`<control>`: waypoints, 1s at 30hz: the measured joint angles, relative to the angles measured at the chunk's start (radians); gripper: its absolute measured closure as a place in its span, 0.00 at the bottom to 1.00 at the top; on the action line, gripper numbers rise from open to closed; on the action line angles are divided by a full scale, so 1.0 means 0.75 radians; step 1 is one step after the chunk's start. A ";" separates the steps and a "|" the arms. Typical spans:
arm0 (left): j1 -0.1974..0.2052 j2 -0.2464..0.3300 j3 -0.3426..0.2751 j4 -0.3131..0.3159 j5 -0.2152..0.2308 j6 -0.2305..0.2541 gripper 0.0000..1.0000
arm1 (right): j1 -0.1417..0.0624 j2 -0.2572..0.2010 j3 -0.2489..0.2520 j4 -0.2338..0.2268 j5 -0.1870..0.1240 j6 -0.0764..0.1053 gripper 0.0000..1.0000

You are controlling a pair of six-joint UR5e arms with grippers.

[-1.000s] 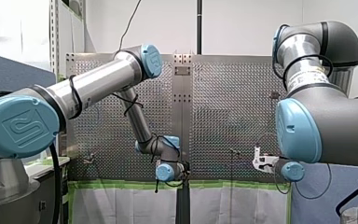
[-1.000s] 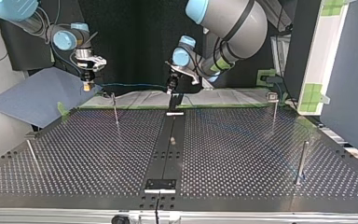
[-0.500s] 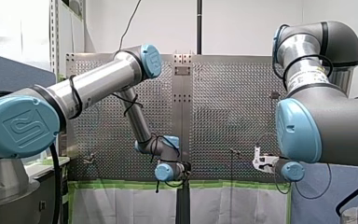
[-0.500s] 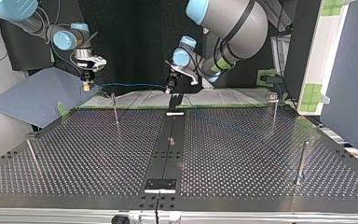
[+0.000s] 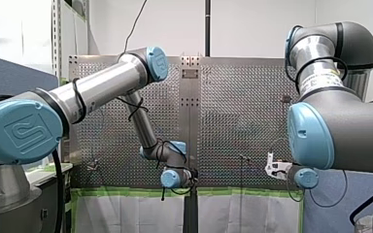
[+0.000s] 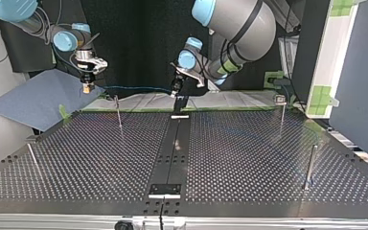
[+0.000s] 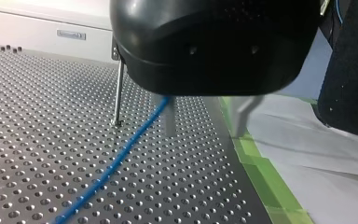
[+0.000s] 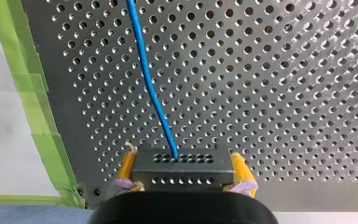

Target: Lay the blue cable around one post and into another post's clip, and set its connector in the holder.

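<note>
In the upper left of the top view my right gripper (image 6: 86,86) hangs over the table's (image 6: 249,158) far edge, and my left gripper (image 6: 176,91) hangs at the upper centre. The blue cable (image 6: 134,87) runs almost level between them, above the table. A thin post (image 6: 118,112) stands just below that span, and a black fixture (image 6: 179,103) stands on the dark centre strip right under my left gripper. In the right wrist view the yellow-padded fingers (image 8: 128,164) are closed on either side of a grey perforated connector (image 8: 184,170). The cable comes out of the connector's front face and runs straight ahead over the perforated table, beside a strip of green tape (image 8: 32,93). In the left wrist view the two metal fingers (image 7: 169,119) stand clearly apart with a bare gap between them. The cable meets one finger near its root and slopes away from it down over the table, passing close beside a post. Whether that finger has any hold on the cable cannot be told. In the front view both arms reach low toward the table's near edge, my left arm's wrist at lower centre and my right arm's at lower right.
</note>
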 joint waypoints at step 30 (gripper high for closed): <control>-0.018 0.020 -0.044 0.023 -0.035 0.042 0.25 | 0.000 0.000 0.001 0.000 -0.001 0.000 1.00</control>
